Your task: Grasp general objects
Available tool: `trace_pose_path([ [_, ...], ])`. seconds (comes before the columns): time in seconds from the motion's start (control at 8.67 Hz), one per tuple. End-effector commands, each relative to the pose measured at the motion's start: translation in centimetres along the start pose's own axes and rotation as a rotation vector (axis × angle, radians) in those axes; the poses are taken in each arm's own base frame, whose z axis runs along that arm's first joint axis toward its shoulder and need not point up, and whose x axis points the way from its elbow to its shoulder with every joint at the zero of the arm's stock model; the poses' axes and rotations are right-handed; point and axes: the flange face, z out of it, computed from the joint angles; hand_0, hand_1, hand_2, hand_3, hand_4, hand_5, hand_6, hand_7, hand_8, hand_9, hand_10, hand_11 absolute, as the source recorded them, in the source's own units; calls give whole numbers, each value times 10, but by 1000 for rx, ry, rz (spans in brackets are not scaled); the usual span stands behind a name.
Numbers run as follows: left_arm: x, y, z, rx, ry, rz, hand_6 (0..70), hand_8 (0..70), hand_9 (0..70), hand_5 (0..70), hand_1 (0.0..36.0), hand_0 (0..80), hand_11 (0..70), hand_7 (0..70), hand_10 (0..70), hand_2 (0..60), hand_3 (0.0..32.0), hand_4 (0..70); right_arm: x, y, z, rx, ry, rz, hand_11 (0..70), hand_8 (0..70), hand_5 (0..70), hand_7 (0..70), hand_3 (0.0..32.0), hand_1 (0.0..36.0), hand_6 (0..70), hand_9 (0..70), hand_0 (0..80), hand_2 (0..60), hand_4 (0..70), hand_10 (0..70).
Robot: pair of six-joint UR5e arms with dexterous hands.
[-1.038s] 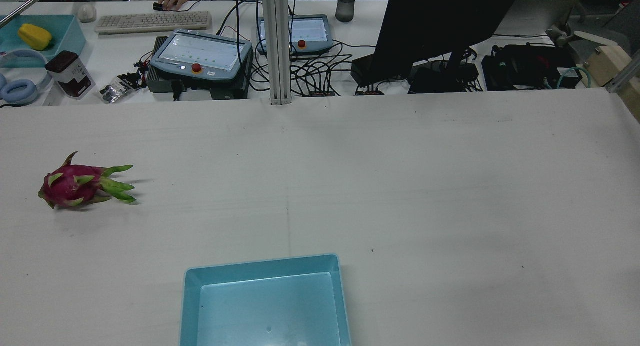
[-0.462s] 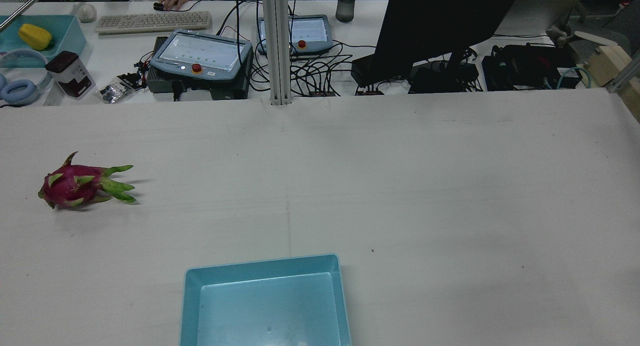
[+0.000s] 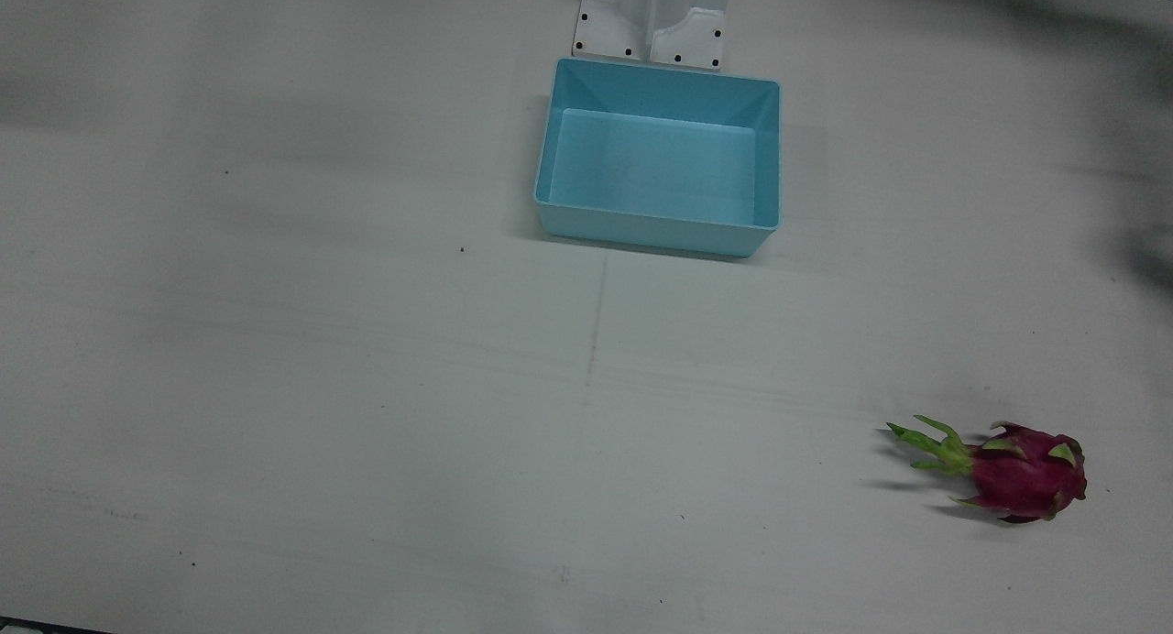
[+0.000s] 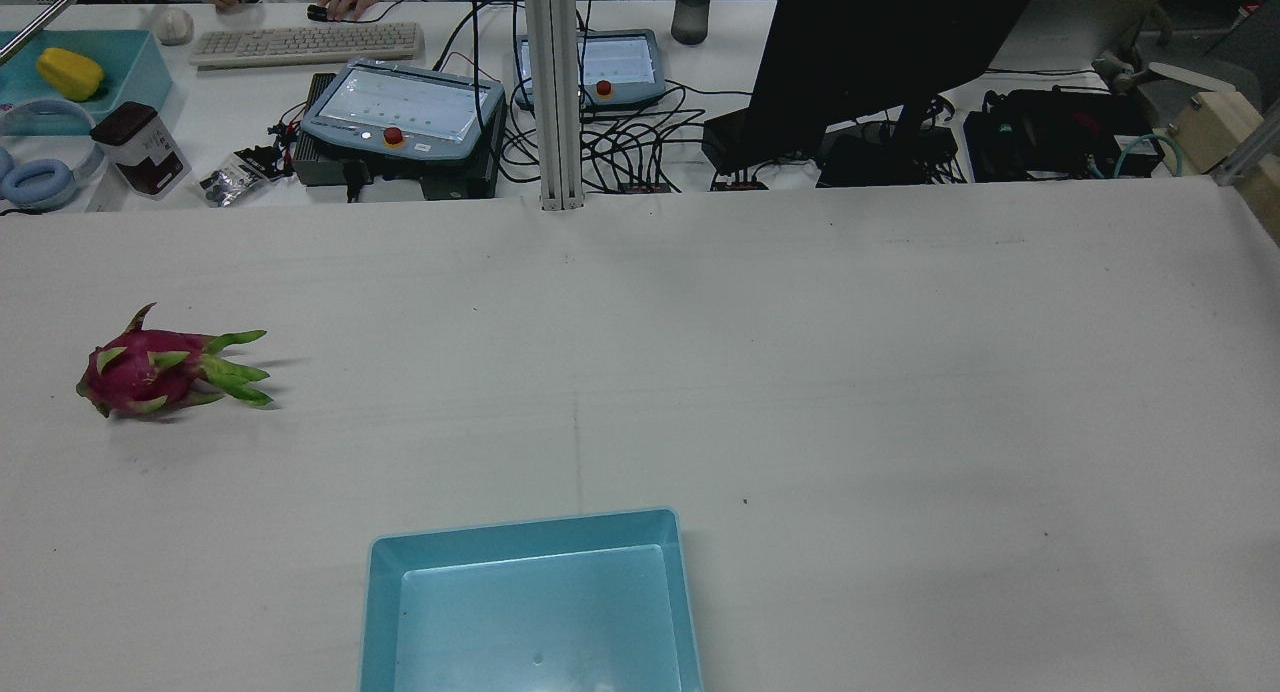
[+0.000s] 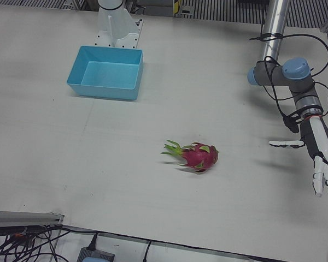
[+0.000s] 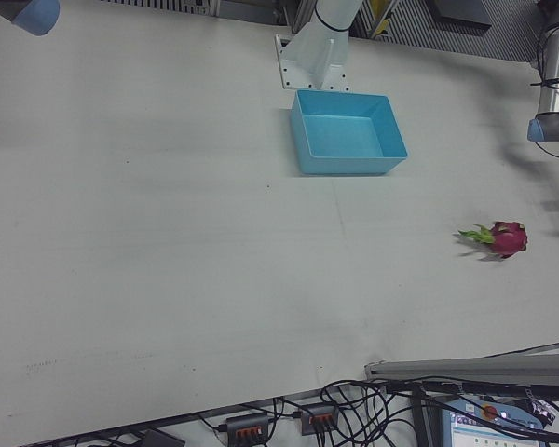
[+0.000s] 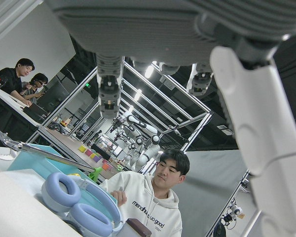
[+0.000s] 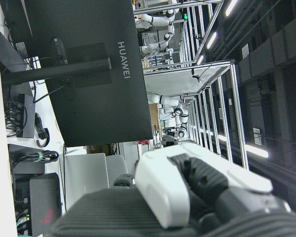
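Note:
A magenta dragon fruit (image 4: 150, 372) with green leafy tips lies on its side on the white table, far out on my left half (image 5: 197, 156) (image 3: 1017, 474) (image 6: 503, 239). My left hand (image 5: 322, 158) hovers above the table, well off to the fruit's right in the left-front view. It is open, with its white fingers (image 7: 256, 123) spread and nothing held. Of my right hand (image 8: 187, 197) only a white and black part shows in its own view, so I cannot tell how its fingers stand. Neither hand appears in the rear view.
An empty light blue bin (image 4: 520, 532) (image 3: 660, 75) (image 5: 104, 90) sits at the near middle, by the white pedestal (image 3: 651, 29). Beyond the far edge stand a post (image 4: 555, 92), teach pendants (image 4: 400, 112), cables and a black monitor (image 4: 880, 42). A person's hands rest by a keyboard (image 4: 305, 42).
On the table nothing has moved. At the far desk a person's second hand has come into view beside the keyboard.

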Motion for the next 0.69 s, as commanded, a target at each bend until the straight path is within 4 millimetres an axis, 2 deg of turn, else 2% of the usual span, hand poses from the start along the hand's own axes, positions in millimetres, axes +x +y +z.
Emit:
trace_pose_path([
  [0.0, 66, 84, 35, -70, -59, -16, 0, 0, 0, 0, 115, 460, 0, 0, 0, 43, 92, 40, 0, 0, 0, 0, 1, -1, 0, 0, 0, 0, 0, 0, 0, 0, 0, 0, 0, 0],
  [0.12, 99, 131, 55, -145, -93, 51, 0, 0, 0, 0, 122, 463, 0, 0, 0, 49, 118, 40, 0, 0, 0, 0, -1, -1, 0, 0, 0, 0, 0, 0, 0, 0, 0, 0, 0, 0],
  [0.23, 149, 170, 61, -165, -92, 141, 0, 0, 0, 0, 128, 469, 0, 0, 0, 46, 158, 41, 0, 1, 0, -1, -1, -1, 0, 0, 0, 0, 0, 0, 0, 0, 0, 0, 0, 0],
  [0.35, 186, 194, 59, -171, -85, 173, 0, 0, 0, 0, 125, 469, 0, 0, 0, 42, 168, 53, 0, 1, 0, -1, -1, -1, 0, 0, 0, 0, 0, 0, 0, 0, 0, 0, 0, 0],
  [0.46, 197, 203, 57, -168, -104, 185, 0, 0, 0, 0, 125, 471, 0, 0, 0, 42, 158, 66, 0, 1, 0, -1, -1, -1, 0, 0, 0, 0, 0, 0, 0, 0, 0, 0, 0, 0],
  [0.58, 185, 220, 53, -191, -157, 198, 0, 0, 0, 0, 124, 471, 0, 0, 0, 43, 146, 70, 0, 1, 0, -1, -1, -1, 0, 0, 0, 0, 0, 0, 0, 0, 0, 0, 0, 0],
])
